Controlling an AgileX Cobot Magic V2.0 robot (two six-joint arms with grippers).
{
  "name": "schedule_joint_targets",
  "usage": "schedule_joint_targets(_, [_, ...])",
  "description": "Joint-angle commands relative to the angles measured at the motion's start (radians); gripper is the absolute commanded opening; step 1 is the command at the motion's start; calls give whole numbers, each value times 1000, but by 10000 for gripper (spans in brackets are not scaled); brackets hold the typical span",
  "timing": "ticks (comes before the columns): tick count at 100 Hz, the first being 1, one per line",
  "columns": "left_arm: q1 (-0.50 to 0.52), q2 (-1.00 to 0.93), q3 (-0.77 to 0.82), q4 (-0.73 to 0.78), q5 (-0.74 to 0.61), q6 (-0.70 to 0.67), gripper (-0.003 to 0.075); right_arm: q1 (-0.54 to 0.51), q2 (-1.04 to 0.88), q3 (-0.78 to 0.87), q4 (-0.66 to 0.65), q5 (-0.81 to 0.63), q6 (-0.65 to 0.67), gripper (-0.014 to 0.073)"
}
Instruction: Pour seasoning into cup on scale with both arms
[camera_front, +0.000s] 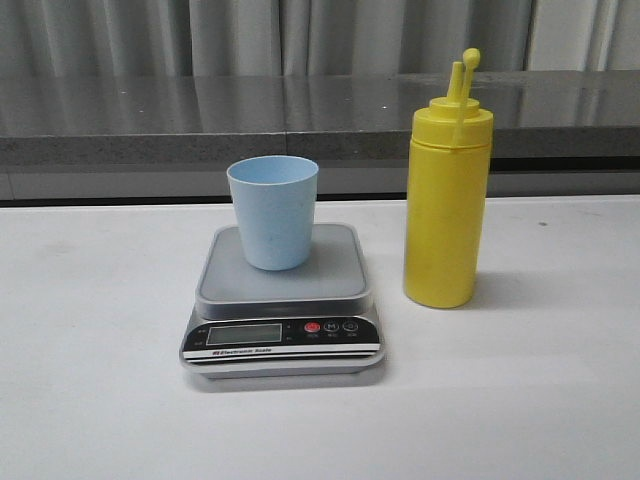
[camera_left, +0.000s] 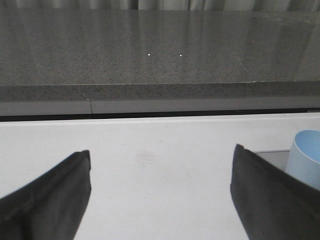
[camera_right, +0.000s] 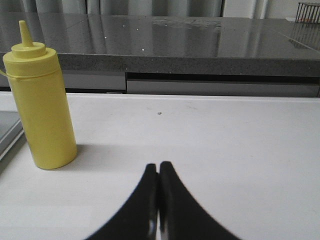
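Observation:
The light blue cup (camera_front: 273, 211) stands upright on the grey platform of the scale (camera_front: 283, 287) in the middle of the table. To its right the yellow seasoning bottle (camera_front: 447, 190) stands upright on the table, cap off its nozzle. Neither arm shows in the front view. In the left wrist view my left gripper (camera_left: 161, 156) is open over bare table, with the cup (camera_left: 306, 157) just beyond one finger. In the right wrist view my right gripper (camera_right: 158, 166) is shut on nothing, and the seasoning bottle (camera_right: 40, 107) stands ahead and off to one side.
A grey stone counter ledge (camera_front: 200, 125) runs along the back of the white table (camera_front: 540, 400), with curtains behind it. The scale's corner (camera_right: 7, 132) shows beside the bottle in the right wrist view.

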Motion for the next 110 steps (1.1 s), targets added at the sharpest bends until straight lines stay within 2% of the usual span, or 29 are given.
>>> schedule_joint_targets(1, [0,-73,23,-14,-87,-8,554,-7,-19,-21,-13,-79,-10,-68])
schedule_joint_targets(21, [0,-222,102,-14,-59,-8,554,-7,-19,-21,-13,-79,-10,-68])
schedule_joint_targets(38, [0,-263,123,-14,-57,-8,538,-7,-19,-21,-13,-79,-10,-68])
schedule_joint_targets(45, [0,-262,123,-14,-57,-8,487,-7,-19,-21,-13,-79,-10,-68])
schedule_joint_targets(52, [0,-262,125,-14,-57,-8,402,-7,-19,-21,-13,-79,-10,-68])
schedule_joint_targets(77, [0,-262,125,-14,-57,-8,-16,-7,-19,-21,-13,-79,-10,-68])
schedule_joint_targets(95, [0,-262,125,-14,-57,-8,-20,-7,-19,-21,-13,-101,-10,-68])
schedule_joint_targets(110, [0,-262,125,-14,-57,-8,-20,-7,-18,-32,-12,-227,18,-68])
